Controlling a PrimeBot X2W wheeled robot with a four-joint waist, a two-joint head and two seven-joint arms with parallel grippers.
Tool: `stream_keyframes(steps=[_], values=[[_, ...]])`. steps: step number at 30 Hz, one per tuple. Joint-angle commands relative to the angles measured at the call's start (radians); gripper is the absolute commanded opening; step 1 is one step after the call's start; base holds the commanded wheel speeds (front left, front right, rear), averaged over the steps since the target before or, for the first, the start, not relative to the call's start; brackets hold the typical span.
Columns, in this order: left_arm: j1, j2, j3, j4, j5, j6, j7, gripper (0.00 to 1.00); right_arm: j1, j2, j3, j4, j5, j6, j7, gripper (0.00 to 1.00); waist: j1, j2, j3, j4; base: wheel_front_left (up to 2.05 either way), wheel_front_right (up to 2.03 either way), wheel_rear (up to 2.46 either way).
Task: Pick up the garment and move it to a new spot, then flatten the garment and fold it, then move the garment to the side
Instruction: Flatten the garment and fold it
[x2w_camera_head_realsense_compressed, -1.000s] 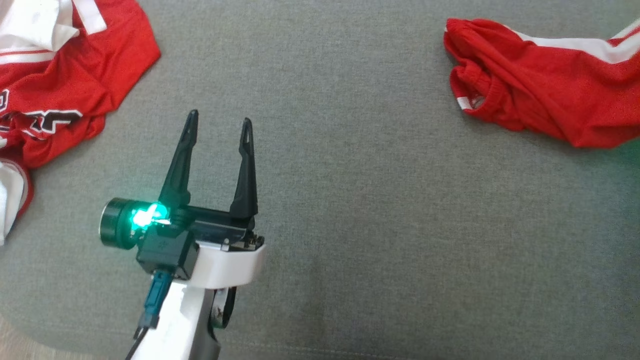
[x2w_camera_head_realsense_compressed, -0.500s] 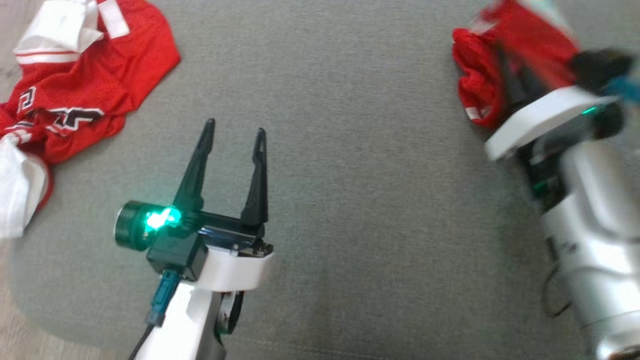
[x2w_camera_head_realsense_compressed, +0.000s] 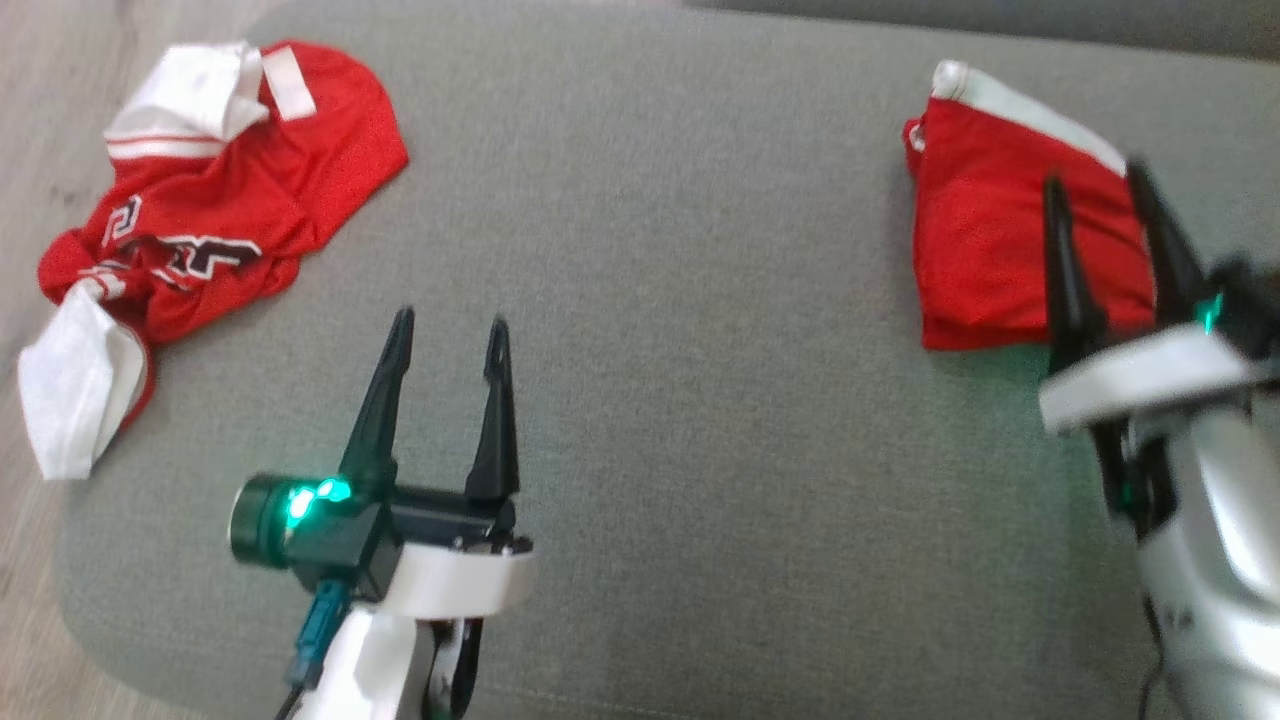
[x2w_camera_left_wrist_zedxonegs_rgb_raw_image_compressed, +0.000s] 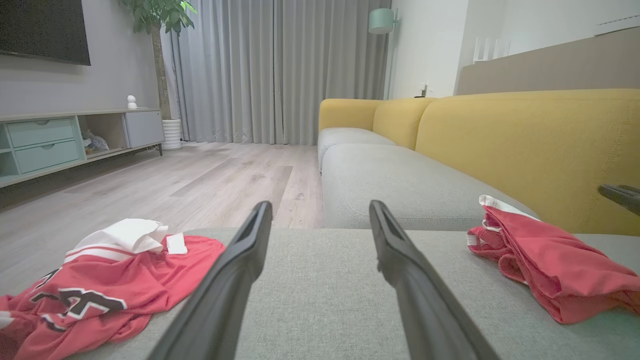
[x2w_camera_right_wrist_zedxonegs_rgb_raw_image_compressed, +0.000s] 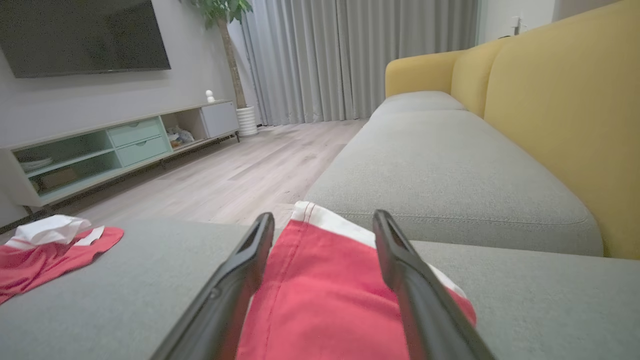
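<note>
Both ends of a grey sofa seat (x2w_camera_head_realsense_compressed: 680, 300) dressed in red. At the right end, the folded red shorts (x2w_camera_head_realsense_compressed: 985, 260), a compact rectangle with a white stripe along the far edge, close to the yellow backrest (x2w_camera_left_wrist_zedxonegs_rgb_raw_image_compressed: 525, 150). Poised over them, the right gripper (x2w_camera_head_realsense_compressed: 1092, 175), fingers (x2w_camera_right_wrist_zedxonegs_rgb_raw_image_compressed: 235, 280) spread wide to either side of the cloth, nothing pinched; contact with the fabric impossible to tell. Well apart over bare cushion, the left gripper (x2w_camera_head_realsense_compressed: 448, 320), likewise spread and empty. At the opposite end, a crumpled red jersey (x2w_camera_head_realsense_compressed: 230, 210), one white part at the cushion's edge beside the wooden floor (x2w_camera_head_realsense_compressed: 60, 120).

Judged from the lie of things: fold made, set-down at the side all but finished, a fresh grip with the right arm the step in hand. After release, lift straight up first, fingers wide, before any move backward. Avoid a sideways sweep; thin sports fabric likely to catch on a fingertip and peel open the top layer. Watch the near edge of the shorts, seemingly closest to the fingers. Check, once clear, for a square outline and no corner trailing off the seat. Keep the left arm parked, out of the path. Leave the jersey alone until then.
</note>
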Motion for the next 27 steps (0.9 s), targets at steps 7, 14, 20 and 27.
stream_keyframes(steps=[7,14,20,27], values=[[0.05,0.005,0.055,-0.003,-0.003,0.001,-0.004,1.0,0.215,0.067,-0.094,-0.149,-0.071,-0.001,-0.019,1.0,0.0001,0.0,-0.089,-0.02,0.0,0.0,0.0],[0.07,0.005,0.033,-0.013,-0.012,-0.002,-0.004,1.0,0.274,0.094,-0.114,-0.144,-0.08,-0.001,-0.019,0.0,0.0001,0.0,-0.073,0.005,0.0,0.0,0.0],[0.037,0.005,-0.009,-0.027,-0.029,0.003,-0.004,1.0,0.055,0.087,-0.131,-0.004,-0.115,-0.001,-0.016,0.0,0.0001,0.0,0.003,0.063,0.0,0.0,0.0],[-0.005,0.005,-0.058,-0.03,-0.061,0.013,-0.004,1.0,-0.197,0.085,-0.165,0.212,-0.184,-0.001,-0.004,0.0,0.0001,0.0,0.074,0.122,0.0,0.0,0.0]])
